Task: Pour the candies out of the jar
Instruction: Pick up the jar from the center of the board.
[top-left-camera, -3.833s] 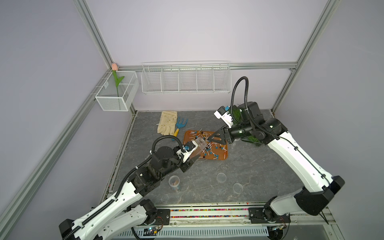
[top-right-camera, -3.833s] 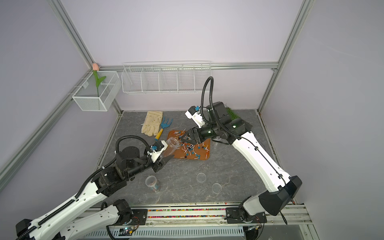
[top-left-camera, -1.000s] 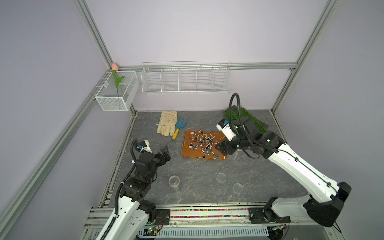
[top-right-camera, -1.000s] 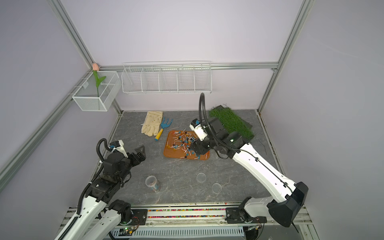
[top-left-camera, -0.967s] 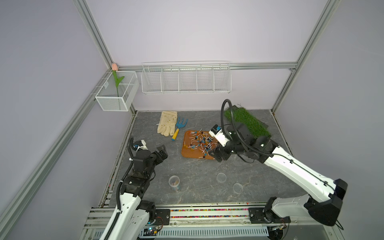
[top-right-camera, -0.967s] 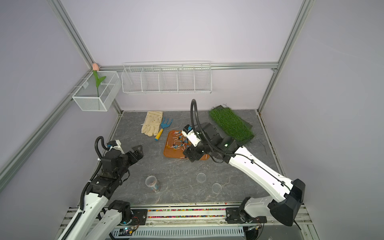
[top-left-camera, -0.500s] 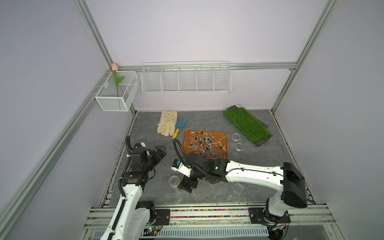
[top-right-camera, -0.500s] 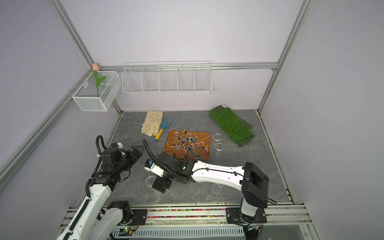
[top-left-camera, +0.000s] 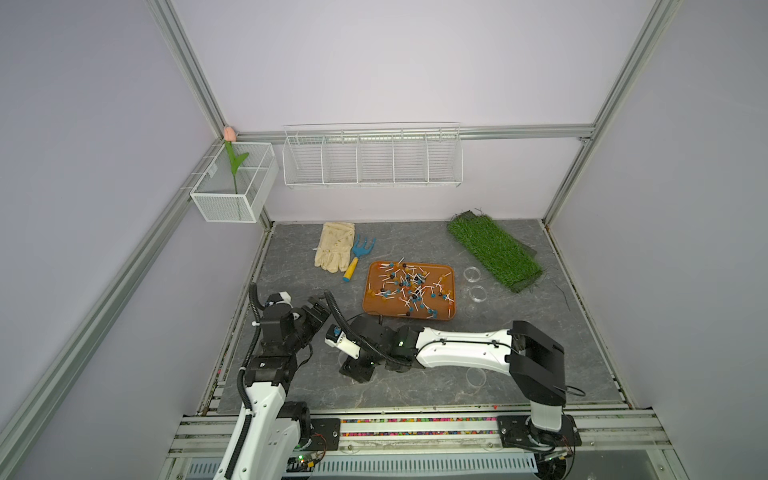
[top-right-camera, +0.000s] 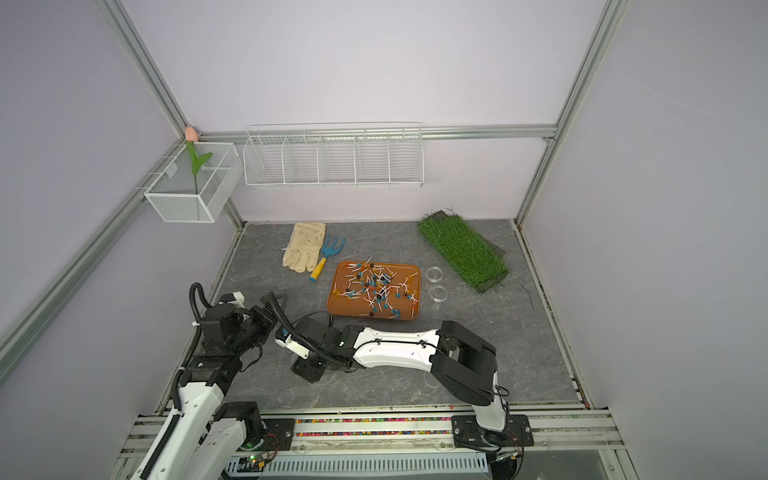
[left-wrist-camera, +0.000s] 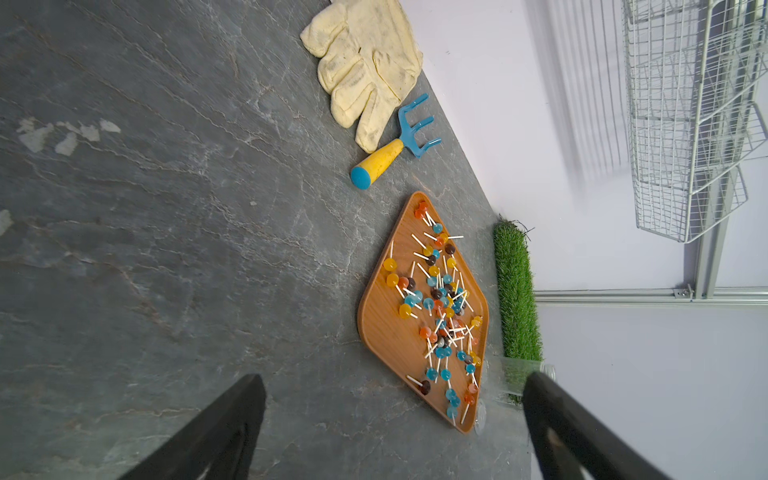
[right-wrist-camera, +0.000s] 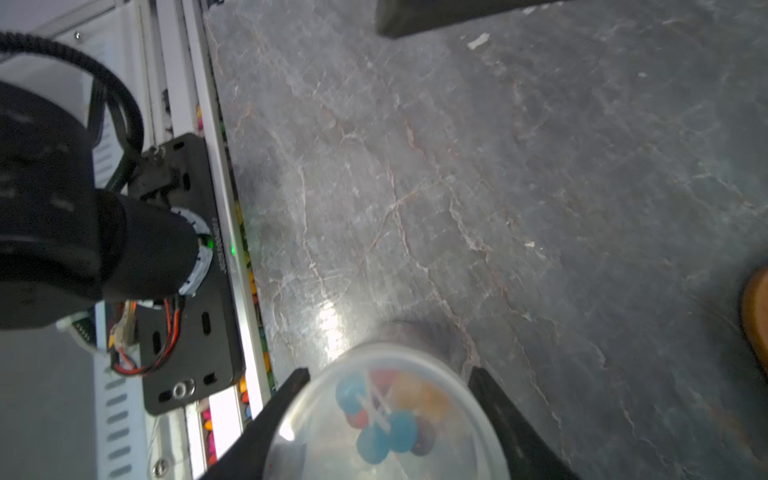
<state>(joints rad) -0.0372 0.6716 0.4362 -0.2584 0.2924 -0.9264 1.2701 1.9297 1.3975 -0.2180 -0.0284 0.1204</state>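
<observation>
Although most of the candies (top-left-camera: 409, 289) already lie scattered on the tray (top-left-camera: 374, 308), the job looks only partly done, since a small cluster (right-wrist-camera: 382, 419) sits inside the jar (right-wrist-camera: 386, 449) at the front of the surface (top-left-camera: 291, 266), well apart from the tray. Farthest left, the left tool (top-left-camera: 319, 308) hangs with its jaws wide apart and nothing between them. Next to it, the right tool (right-wrist-camera: 388, 372) reaches down over the jar with a black jaw against each side of the wall. Whether they truly grip it I cannot tell. By my reading, the jar has yet to be lifted, carried to the tray and tipped. It is a clear, round, smooth-walled plastic pot, and I cannot tell if a lid covers it. The surface is dark grey with pale slate-like veins. Further along lie a soft cream fabric glove (top-left-camera: 334, 247) and a blue-tined plastic rake (top-left-camera: 360, 253) with a yellow handle. The tray is orange-brown, wood-grained and round-cornered. Its candies are glossy little balls in blue, orange and dark brown on thin white sticks. To the right lie two clear round dishes (top-left-camera: 472, 273) and a bristly green grass mat (top-left-camera: 494, 251).
</observation>
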